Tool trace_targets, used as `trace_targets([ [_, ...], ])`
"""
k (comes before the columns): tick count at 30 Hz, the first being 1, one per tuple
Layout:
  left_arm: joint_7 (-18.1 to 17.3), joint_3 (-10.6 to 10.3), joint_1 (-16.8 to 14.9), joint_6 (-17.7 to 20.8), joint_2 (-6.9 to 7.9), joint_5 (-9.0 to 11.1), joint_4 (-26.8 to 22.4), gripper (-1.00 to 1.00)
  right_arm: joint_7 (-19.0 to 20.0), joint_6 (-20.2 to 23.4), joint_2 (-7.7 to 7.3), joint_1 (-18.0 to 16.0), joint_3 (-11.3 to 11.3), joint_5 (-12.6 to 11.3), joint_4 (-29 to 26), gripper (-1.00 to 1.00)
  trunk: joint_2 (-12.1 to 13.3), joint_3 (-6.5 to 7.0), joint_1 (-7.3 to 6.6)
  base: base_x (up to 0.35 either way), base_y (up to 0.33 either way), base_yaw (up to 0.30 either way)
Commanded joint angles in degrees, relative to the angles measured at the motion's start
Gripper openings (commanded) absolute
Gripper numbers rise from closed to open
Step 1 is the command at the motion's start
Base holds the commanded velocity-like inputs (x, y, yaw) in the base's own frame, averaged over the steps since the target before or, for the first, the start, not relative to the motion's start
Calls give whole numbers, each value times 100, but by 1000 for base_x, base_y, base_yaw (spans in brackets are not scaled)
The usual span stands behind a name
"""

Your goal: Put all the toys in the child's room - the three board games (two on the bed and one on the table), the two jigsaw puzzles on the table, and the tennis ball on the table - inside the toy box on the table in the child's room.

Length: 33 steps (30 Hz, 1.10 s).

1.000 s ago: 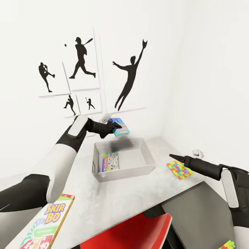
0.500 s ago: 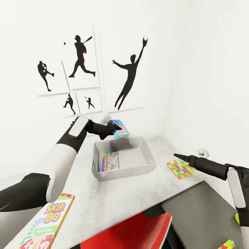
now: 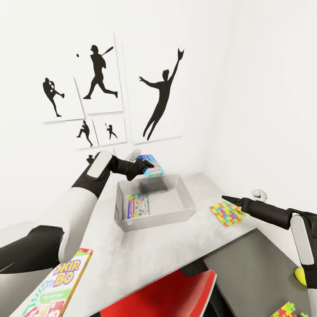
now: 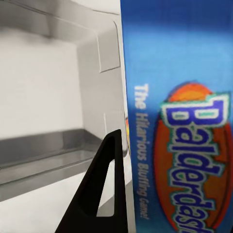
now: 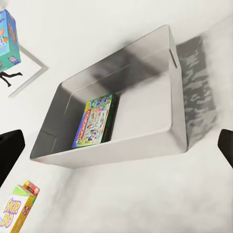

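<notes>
Your left end effector grips the blue Balderdash box, held at frame centre above the far rim of the toy box. The Monopoly box lies inside the bin. Your right end effector, fingers spread and empty, hovers at right beside a jigsaw puzzle on the worktop. The Skip-Bo box lies lower left.

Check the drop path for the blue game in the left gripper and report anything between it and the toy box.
Nothing visible blocks it. The left gripper holds the blue board game in the air above the far rim of the toy box. Inside, only the Monopoly box lies flat on the left part of the floor; the rest is bare.
</notes>
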Motion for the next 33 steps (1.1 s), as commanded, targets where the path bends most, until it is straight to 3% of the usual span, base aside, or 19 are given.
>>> trace_targets([
  [1,49,-6,2,-6,2,67,-10,-100,41,24,0,-6,-7,29,-1,100,-13,-12,4,-6,5,-16],
  [18,49,-22,33,-37,-4,80,-38,-100,41,24,4,-5,-7,29,-2,100,-13,-11,4,-25,58,-104],
  [33,23,-63,144,-33,-10,71,-33,-100,41,24,7,-5,-2,28,-1,100,-13,-11,4,-1,3,-21],
])
